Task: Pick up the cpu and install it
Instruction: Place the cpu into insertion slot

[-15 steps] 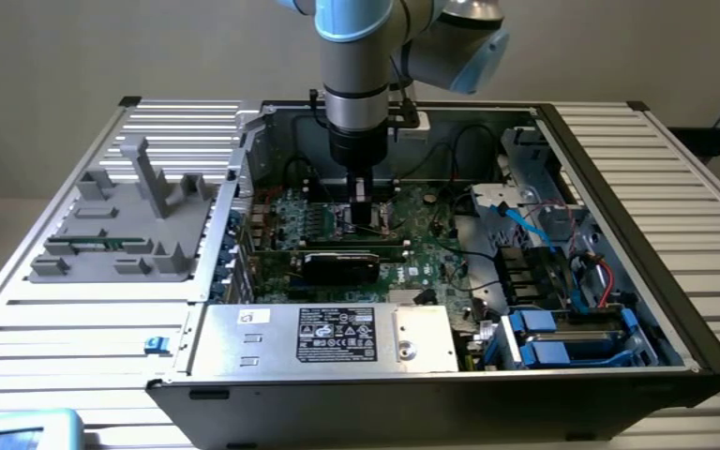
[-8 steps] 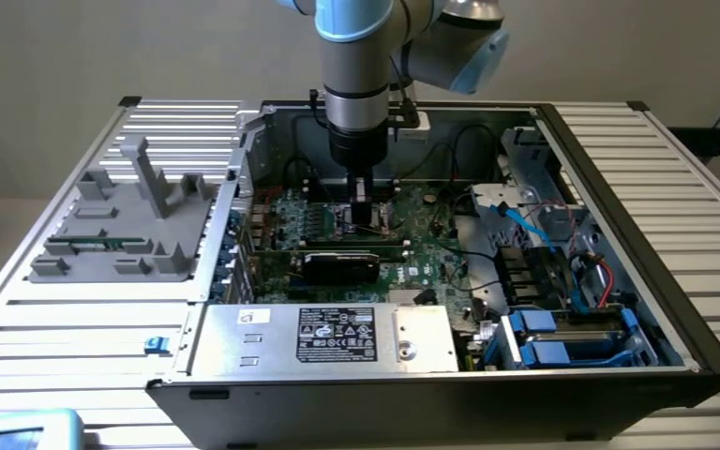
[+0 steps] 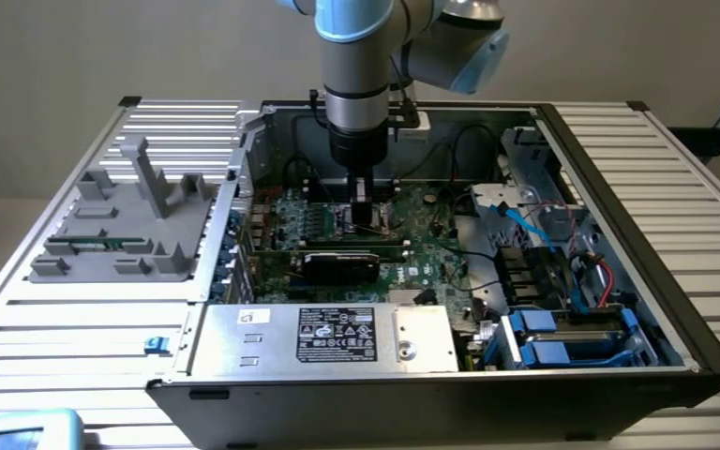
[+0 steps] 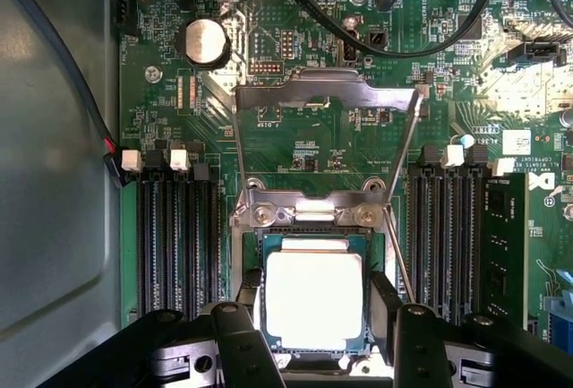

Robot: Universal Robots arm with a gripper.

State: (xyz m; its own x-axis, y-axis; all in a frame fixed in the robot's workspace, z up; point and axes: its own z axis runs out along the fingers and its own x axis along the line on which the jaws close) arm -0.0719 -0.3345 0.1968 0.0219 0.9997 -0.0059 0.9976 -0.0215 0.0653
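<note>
Jaws clamp cpu (image 4: 313,298) by opposite edges (square, flat, metal top up) over socket (image 4: 269,207), sides parallel to it.

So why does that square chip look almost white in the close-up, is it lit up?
No: in the wrist view the metal top of the cpu throws back light as pale glare, as does the round battery; in the exterior view the computer case lies dimmer inside than the pale table around it.

I'm seeing the gripper (image 4: 319,291) covering one edge of the cpu (image 4: 313,306), its body running off the picture; in the exterior view, it's blocking the motherboard (image 3: 433,255) directly beneath.
</note>
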